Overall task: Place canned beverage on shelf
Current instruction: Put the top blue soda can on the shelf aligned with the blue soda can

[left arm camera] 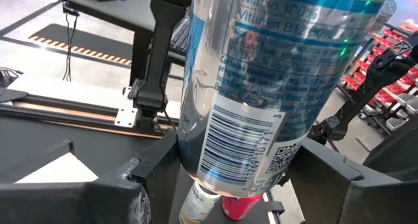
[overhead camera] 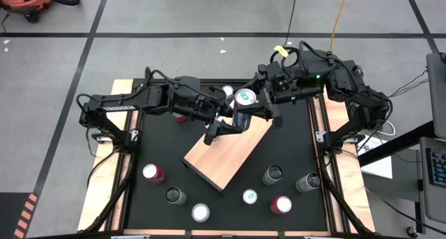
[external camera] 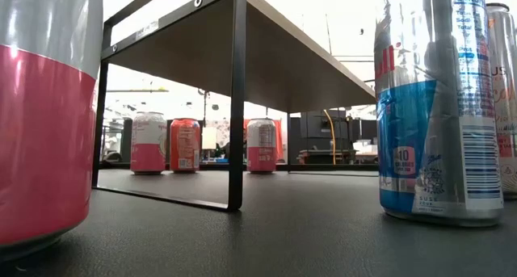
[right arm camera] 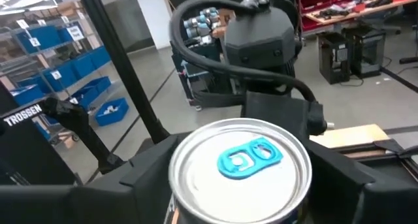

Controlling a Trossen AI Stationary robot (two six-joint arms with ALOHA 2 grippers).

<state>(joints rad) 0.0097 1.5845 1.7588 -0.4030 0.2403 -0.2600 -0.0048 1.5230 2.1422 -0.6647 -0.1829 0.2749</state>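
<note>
A silver-and-blue can (overhead camera: 242, 106) with a blue pull tab hangs in the air over the far end of the shelf (overhead camera: 230, 155), a tan wooden board on black legs (external camera: 236, 107) that stands aslant on the black table. My left gripper (overhead camera: 221, 126) comes from the table's left and is shut on the can's lower half. From the right, my right gripper (overhead camera: 259, 103) closes on the top. The can (left arm camera: 261, 87) fills the left wrist view. Its lid (right arm camera: 240, 160) fills the right wrist view. My left gripper pinches the can's lower body (left arm camera: 215, 152) between its two fingers (left arm camera: 147, 178), coming nearly level from the table's left. The can is lifted clear and leans a little, its base free above the table. My right gripper has the can's upper end just under the rim (right arm camera: 186, 185) between its two fingers (right arm camera: 147, 168), coming level from the table's right. The lid faces up.
Several other cans stand on the table: a row near the front edge (overhead camera: 201, 212) (overhead camera: 281, 205) (overhead camera: 152, 173), more beside the shelf (overhead camera: 272, 174) (overhead camera: 308, 182), and one behind the arms (overhead camera: 227, 91). The low view shows cans close by (external camera: 436, 107) (external camera: 40, 115) and beyond the shelf (external camera: 185, 144).
</note>
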